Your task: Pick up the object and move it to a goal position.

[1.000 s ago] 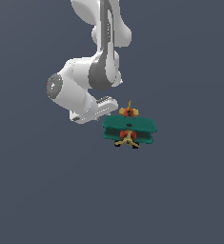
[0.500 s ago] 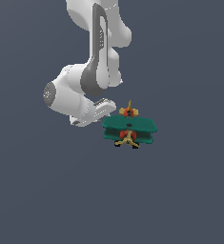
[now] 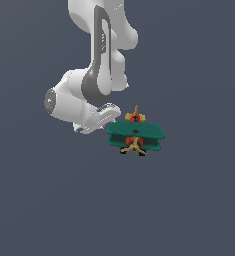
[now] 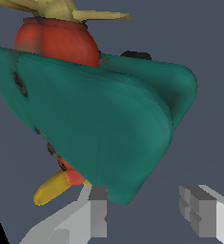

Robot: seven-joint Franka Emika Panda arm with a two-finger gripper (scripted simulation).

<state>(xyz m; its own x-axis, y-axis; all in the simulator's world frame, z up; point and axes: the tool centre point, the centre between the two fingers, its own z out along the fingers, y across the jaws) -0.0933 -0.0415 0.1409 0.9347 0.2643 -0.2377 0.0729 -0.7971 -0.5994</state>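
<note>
Teal-green wings fill most of my wrist view, because the toy plane is very close to my camera. Its body is red-orange, and I can see a round red part above the wings and a yellow propeller at the far end. A yellow piece sticks out low down beside the wing, and a bit of a black wheel peeks over the far wing edge. My gripper is open. One grey fingertip sits just by the rounded tip of the wing, and the other one is apart from it with bare space in front of it. I cannot tell if the first fingertip touches the wing or is only beside it. Nothing is squeezed between them. In the exterior view, the plane is on the dark grey ground, near the middle, with its yellow propeller at the nose and black wheels under the lower wing. My white arm comes down from above and bends toward the plane. My white hand part is low, on the exterior view's left of the plane, just beside the wing tip.
</note>
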